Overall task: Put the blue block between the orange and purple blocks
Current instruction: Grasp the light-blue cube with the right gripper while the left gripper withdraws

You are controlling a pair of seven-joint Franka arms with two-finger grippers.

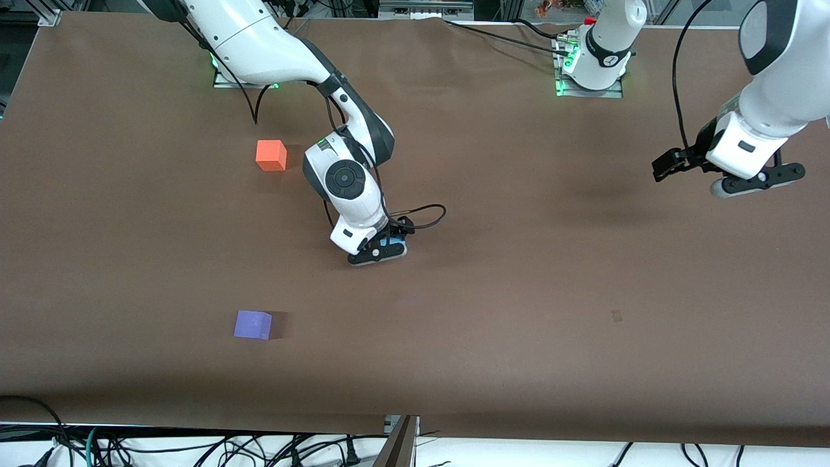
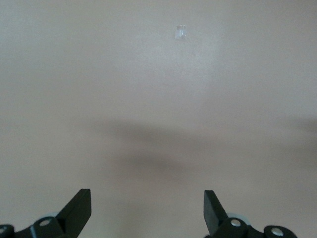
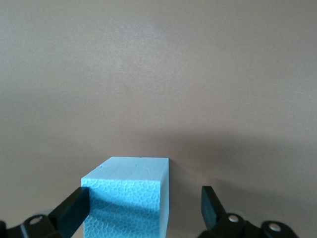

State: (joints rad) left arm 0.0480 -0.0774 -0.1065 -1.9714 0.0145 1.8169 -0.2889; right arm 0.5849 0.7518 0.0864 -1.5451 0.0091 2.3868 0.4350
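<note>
Squarely upright, blue block (image 3: 130,198) sits between right claw's (image 3: 143,210) parted fingers.

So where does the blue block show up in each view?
Front view: blue block, mostly hidden between the right claw's open fingers, mid-table.
Left wrist view: not in it; only bare table.
Right wrist view: large, low in the picture, one finger beside it.
Shared landmark: the brown table.
</note>
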